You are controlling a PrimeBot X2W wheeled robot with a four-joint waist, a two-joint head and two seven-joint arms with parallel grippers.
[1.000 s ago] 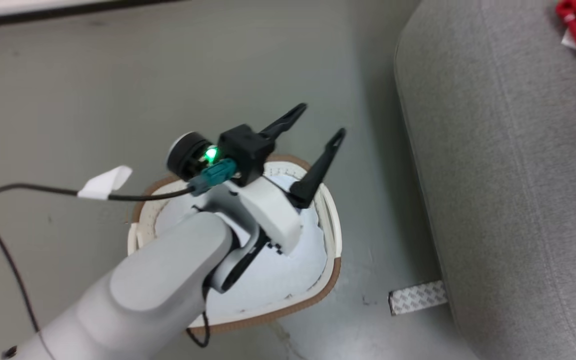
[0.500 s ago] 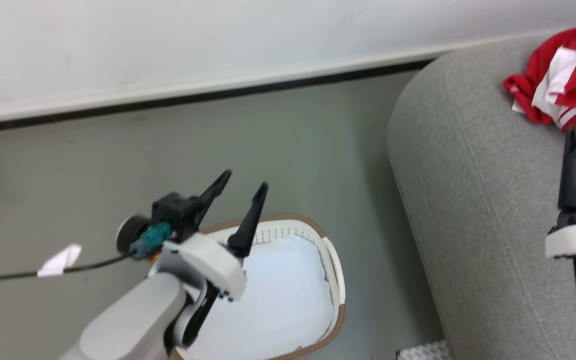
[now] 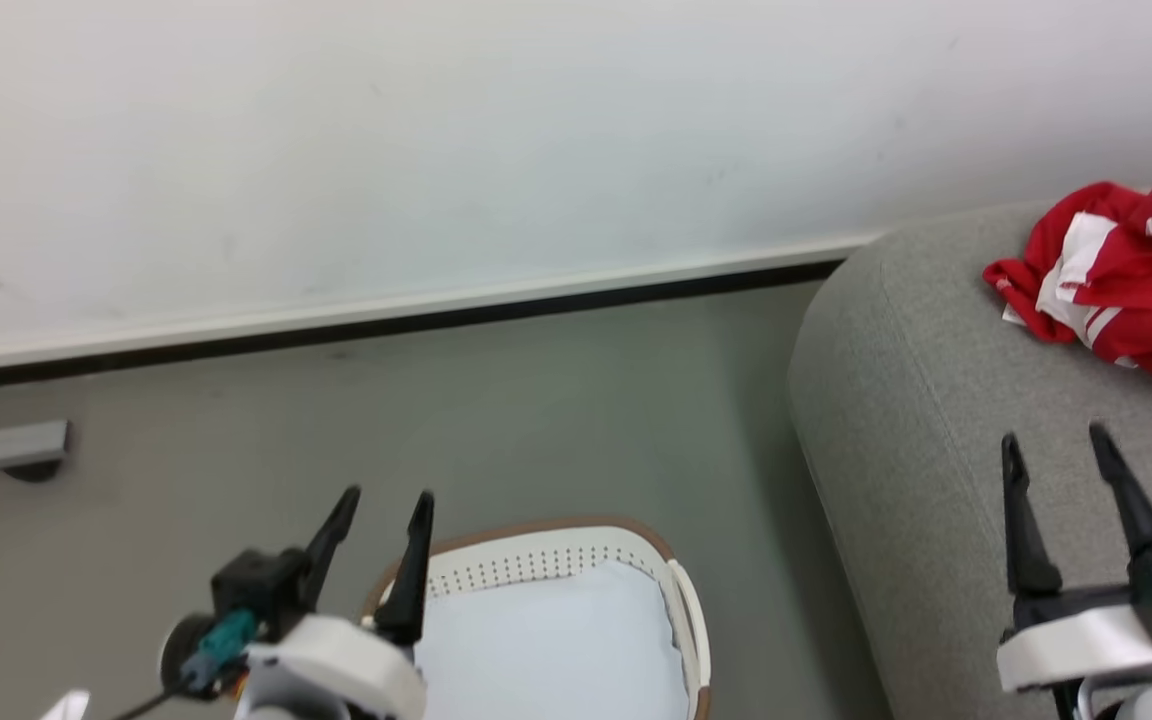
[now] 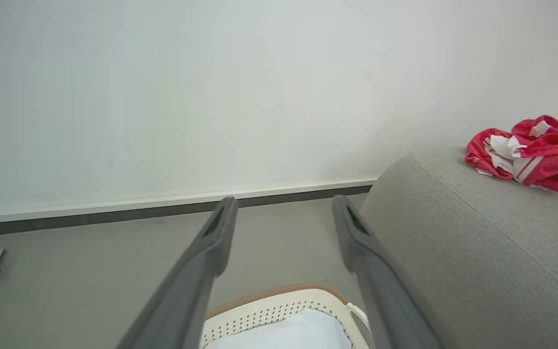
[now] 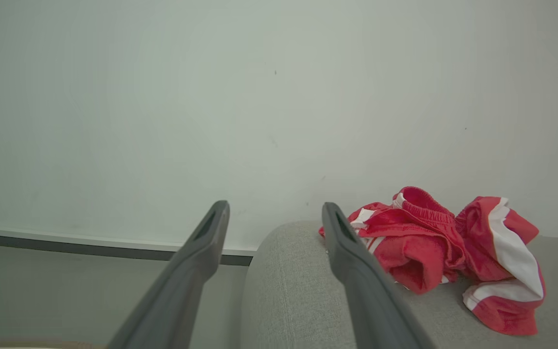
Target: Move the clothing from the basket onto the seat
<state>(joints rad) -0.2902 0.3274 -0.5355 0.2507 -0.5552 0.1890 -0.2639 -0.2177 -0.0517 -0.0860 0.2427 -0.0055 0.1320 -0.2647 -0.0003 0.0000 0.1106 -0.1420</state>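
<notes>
The clothing (image 3: 1106, 290) lies crumpled on the seat (image 3: 936, 420), well apart from the basket (image 3: 536, 565), and the left gripper (image 3: 388, 497) and right gripper (image 3: 1053, 436) hang with fingers spread and empty, so the grasp is still to come and the 2 arms need first to reach the clothing.

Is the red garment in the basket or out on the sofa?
Out. The garment lies crumpled on the sofa, and the basket on the floor shows a pale cloth.
</notes>
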